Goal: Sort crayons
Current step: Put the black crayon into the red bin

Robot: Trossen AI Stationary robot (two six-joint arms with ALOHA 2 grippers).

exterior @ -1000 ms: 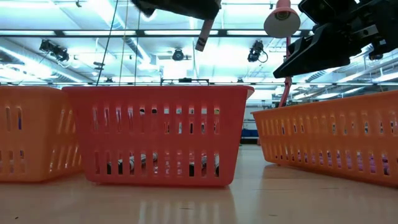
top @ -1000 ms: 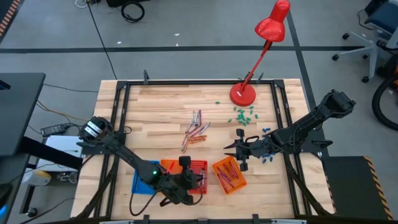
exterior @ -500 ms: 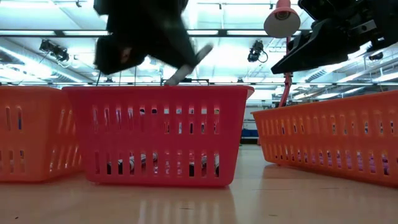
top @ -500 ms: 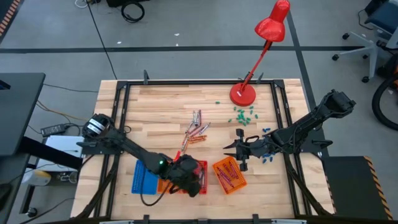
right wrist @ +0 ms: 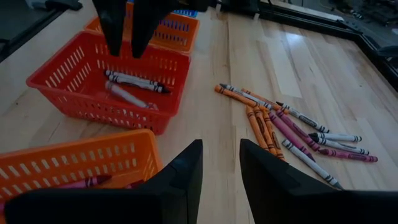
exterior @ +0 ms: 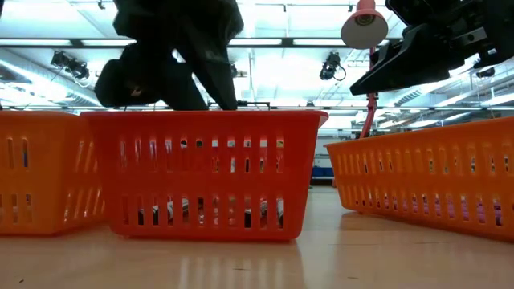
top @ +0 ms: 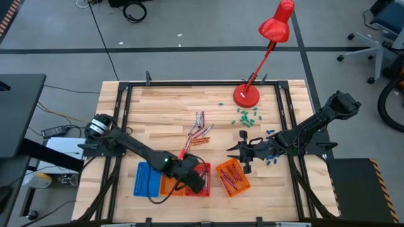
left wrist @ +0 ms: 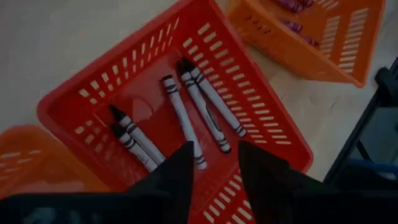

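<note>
My left gripper (left wrist: 214, 163) hangs open just above the red basket (left wrist: 74, 99), its fingers pointing down. Several grey crayons (left wrist: 183, 121) lie flat on that basket's floor, and none sits between the fingers. The right wrist view shows the same gripper (right wrist: 126, 28) over the red basket (right wrist: 93, 106). A loose pile of crayons (top: 199, 132) in orange, red-pink, purple and grey lies on the table's middle. My right gripper (top: 243, 153) waits open above the table, right of that pile, holding nothing. Purple crayons (top: 230, 176) fill the orange basket (top: 243, 183) near it.
Another orange basket (top: 165, 187) and a blue basket (top: 145, 180) stand left of the red one, along the near edge. A red desk lamp (top: 246, 94) stands at the far right. Small green bits (top: 246, 115) and blue bits (top: 271, 157) lie on the right.
My left gripper has held a grey crayon over the red basket and come down toward its rim. There it has opened and let the crayon go. The crayon no longer shows at its fingers.
</note>
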